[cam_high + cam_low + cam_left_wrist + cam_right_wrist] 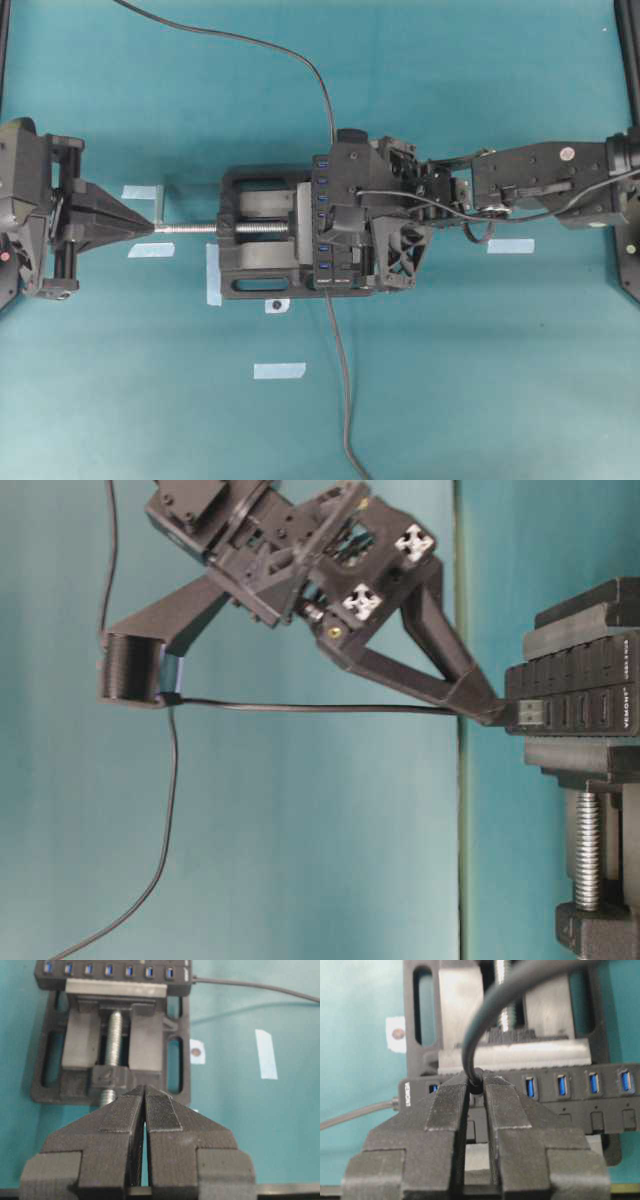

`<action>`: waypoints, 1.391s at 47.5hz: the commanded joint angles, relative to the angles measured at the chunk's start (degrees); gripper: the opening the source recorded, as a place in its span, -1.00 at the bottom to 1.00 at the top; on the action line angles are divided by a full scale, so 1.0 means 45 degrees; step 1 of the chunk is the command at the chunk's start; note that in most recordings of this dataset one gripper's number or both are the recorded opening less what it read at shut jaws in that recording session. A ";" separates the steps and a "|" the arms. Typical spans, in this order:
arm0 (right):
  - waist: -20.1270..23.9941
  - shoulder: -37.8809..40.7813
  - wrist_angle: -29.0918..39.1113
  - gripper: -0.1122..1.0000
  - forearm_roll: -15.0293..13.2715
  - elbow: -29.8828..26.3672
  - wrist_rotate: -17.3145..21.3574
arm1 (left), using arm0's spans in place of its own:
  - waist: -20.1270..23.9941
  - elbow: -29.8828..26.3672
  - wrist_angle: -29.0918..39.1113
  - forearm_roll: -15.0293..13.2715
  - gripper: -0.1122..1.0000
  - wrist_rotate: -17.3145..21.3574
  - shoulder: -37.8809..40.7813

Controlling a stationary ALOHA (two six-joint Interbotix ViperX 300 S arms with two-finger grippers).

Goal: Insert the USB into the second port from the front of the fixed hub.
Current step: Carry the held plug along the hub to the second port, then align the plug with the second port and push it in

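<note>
Right gripper [476,1091] is clamping the USB [476,1082] and holding it against the hub [580,1091], at a port near the hub's lettered end; its cable [300,707] is trailing away from the hub. Left gripper [145,1110] is sitting closed and empty, just off the vise [112,1050] screw end, clear of the hub.
</note>
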 commanded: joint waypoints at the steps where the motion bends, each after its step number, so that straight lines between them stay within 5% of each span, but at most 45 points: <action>1: 0.0059 -0.0176 -0.0137 -0.69 0.0039 -0.0098 0.0098 | 0.0000 -0.0176 -0.0059 0.0020 -0.80 -0.0020 0.0039; 66: 0.0234 0.0234 -0.0254 -0.69 0.0039 -0.0137 0.0117 | 0.0000 -0.0176 -0.0059 0.0020 -0.80 -0.0020 0.0039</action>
